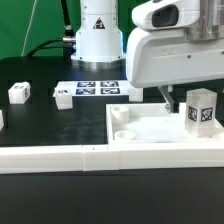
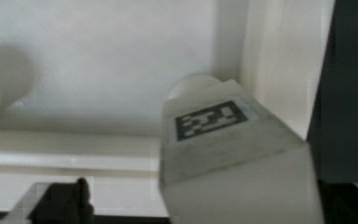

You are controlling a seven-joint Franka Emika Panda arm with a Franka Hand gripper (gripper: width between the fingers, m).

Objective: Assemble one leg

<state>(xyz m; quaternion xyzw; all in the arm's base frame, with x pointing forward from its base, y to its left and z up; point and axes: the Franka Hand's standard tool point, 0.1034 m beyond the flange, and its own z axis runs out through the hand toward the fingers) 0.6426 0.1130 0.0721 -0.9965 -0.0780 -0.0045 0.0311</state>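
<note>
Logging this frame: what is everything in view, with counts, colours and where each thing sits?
leg: one, white with a black-and-white tag, upright in the panel at the exterior view's right.
panel: one, white, tray-shaped, on the table.
small blocks: two, white, on the table at the exterior view's left, the second nearer the middle; a further white piece is cut off at the left edge.
marker board: one, white with black tags, flat on the table in front of the robot base.
rail: one, white, along the front.
table: one, black.
robot base: one, white, at the back.
claw: one, white body, dark fingers, over the panel; looks open, the visible finger clear of the leg.
</note>
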